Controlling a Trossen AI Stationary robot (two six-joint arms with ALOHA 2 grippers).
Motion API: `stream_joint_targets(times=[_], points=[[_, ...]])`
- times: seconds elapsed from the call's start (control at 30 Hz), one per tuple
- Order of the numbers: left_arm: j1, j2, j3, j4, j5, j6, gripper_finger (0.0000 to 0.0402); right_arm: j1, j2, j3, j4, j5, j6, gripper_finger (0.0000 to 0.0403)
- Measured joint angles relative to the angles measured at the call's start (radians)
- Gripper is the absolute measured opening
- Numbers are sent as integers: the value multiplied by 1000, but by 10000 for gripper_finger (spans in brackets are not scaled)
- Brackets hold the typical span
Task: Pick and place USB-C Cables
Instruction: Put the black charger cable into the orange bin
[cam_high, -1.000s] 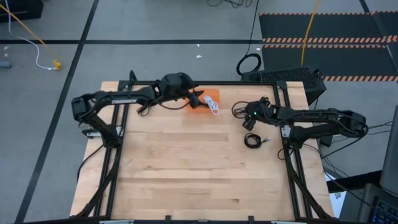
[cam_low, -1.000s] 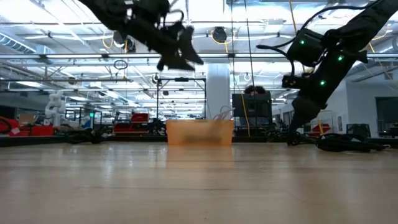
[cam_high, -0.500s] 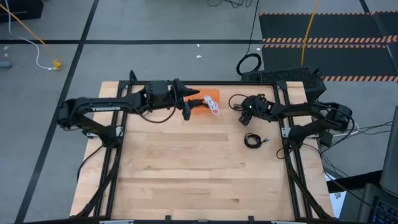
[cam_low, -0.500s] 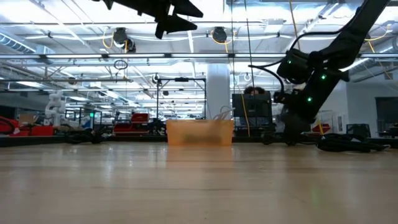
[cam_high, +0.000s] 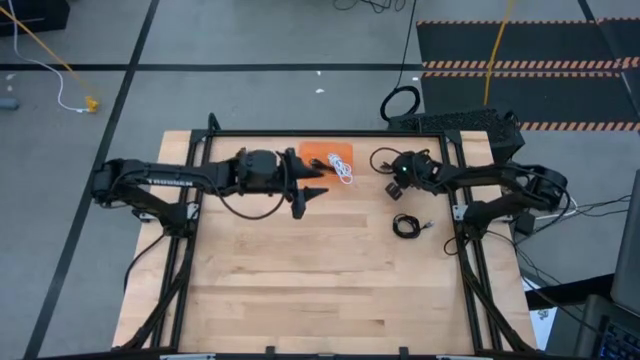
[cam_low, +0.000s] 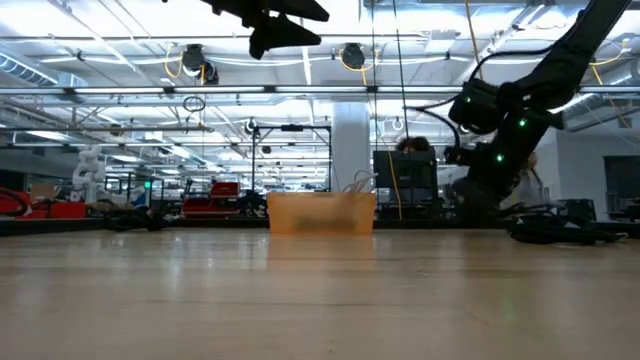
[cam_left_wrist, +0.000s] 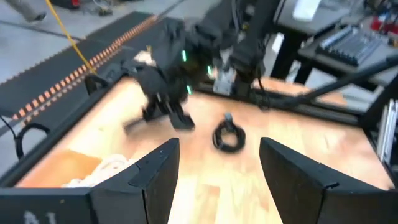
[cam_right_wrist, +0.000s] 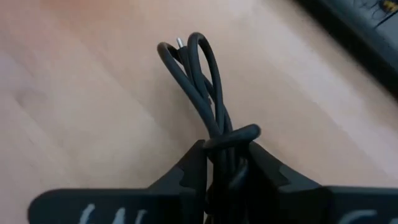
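A white USB-C cable lies in the orange box at the table's far edge. To the right of the box my right gripper is shut on a black cable bundle, close above the table top. A second black coil lies on the wood nearer the front; the left wrist view shows that coil too. My left gripper hangs open and high, just in front of the box, with nothing between its fingers. My right gripper pinches the black bundle between its two fingers at the wrapped waist, where one turn of cable binds the loops. The loops stick out past the fingertips, along the fingers. Whether they rest on the wood, I cannot tell.
Black frame rails run along the table's far and side edges. A thick black cable loop and a dark mat with striped edges lie on the floor beyond. Bare wood fills the near half of the table.
My left gripper has drawn back from over the orange box toward the table's near edge and has risen. My right gripper has come down a little and closed on the black bundle beside the box.
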Motion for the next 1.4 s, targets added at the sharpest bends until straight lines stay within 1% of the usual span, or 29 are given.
stream_joint_targets(times=[0.07,0.13,0.2,0.3,0.37,0.43,0.5,0.57,0.6,0.7,0.77,0.83,0.93,1.03,1.1,1.27,1.4], points=[[-14,5,0,-20,-1,-5,223,0,-41,0,9,-2,18,56],[-31,17,0,-20,-2,-16,223,0,-88,0,12,-36,24,56],[-52,33,-1,-21,-3,-22,223,4,-140,0,36,-98,47,56],[-83,73,0,13,-5,-22,223,15,-222,2,99,-242,94,56],[-105,110,-2,57,-43,-18,223,30,-268,2,161,-342,128,56],[-124,141,1,85,-111,2,223,49,-315,2,214,-428,151,56],[-135,178,-1,109,-181,23,223,74,-347,3,290,-496,174,56],[-141,215,-1,138,-230,32,223,100,-373,-4,365,-557,205,56],[-142,236,-1,161,-242,37,223,117,-379,-9,428,-589,221,56],[-144,303,-1,308,-247,60,223,171,-384,-36,622,-659,279,55],[-145,346,-1,401,-246,97,223,212,-375,-50,732,-682,303,55],[-145,384,-1,502,-252,143,223,252,-367,-63,807,-683,313,55],[-145,412,-1,601,-294,207,223,313,-353,-77,893,-682,307,55],[-143,424,-1,666,-298,242,223,361,-338,-83,960,-683,297,55],[-143,424,-1,702,-276,262,223,387,-327,-84,990,-683,280,55],[-144,423,-1,774,-162,293,223,432,-280,-84,1077,-678,247,55],[-140,422,-1,800,-157,294,223,461,-227,-84,1166,-677,245,55]])
